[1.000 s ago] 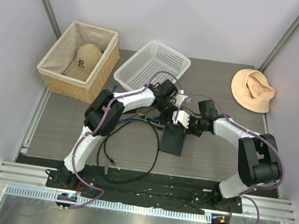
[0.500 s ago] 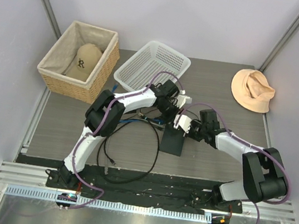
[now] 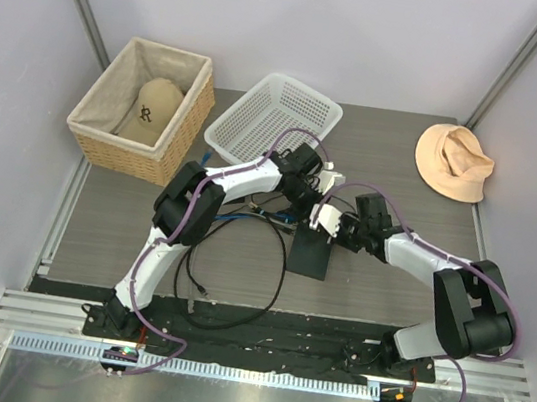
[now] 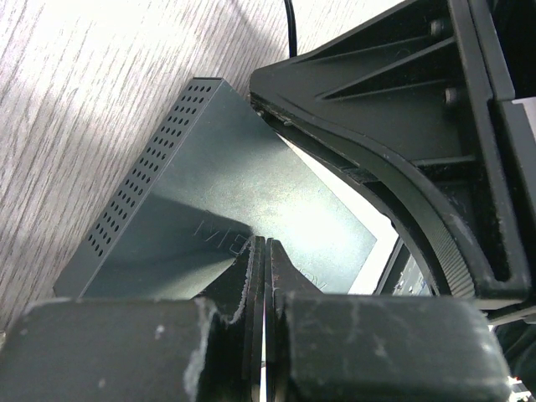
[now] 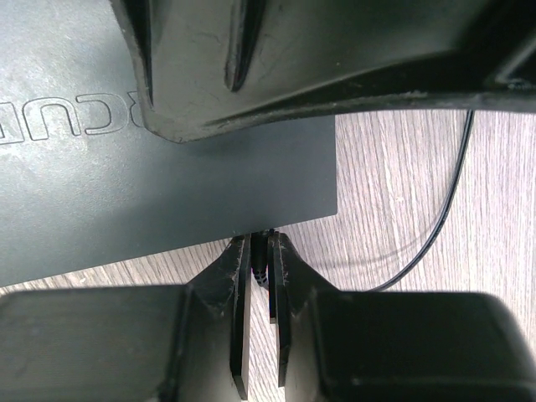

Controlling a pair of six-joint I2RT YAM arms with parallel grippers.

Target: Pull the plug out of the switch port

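Note:
The switch point(image 3: 311, 255) is a flat matte-black box lying on the table's middle. My right gripper point(image 3: 325, 220) is at its right edge. In the right wrist view it point(image 5: 260, 243) is shut on the small black plug point(image 5: 260, 260), which sits against the edge of the switch point(image 5: 126, 167). The plug hides the switch port there. My left gripper point(image 3: 315, 200) comes in from the far side. Its fingers point(image 4: 260, 241) are shut with nothing between them, and their tips are over the top face of the switch point(image 4: 209, 193).
Black cables point(image 3: 237, 277) loop over the table left of the switch, and a blue cable point(image 3: 246, 214) lies under the left forearm. A wicker basket point(image 3: 93, 124) with a cap stands at the back left, a white plastic basket point(image 3: 276, 116) beside it, a tan hat point(image 3: 454, 160) at the back right.
The right arm's elbow has swung outward to the right and its gripper has stayed almost in place at the switch's right edge. The left arm has barely moved.

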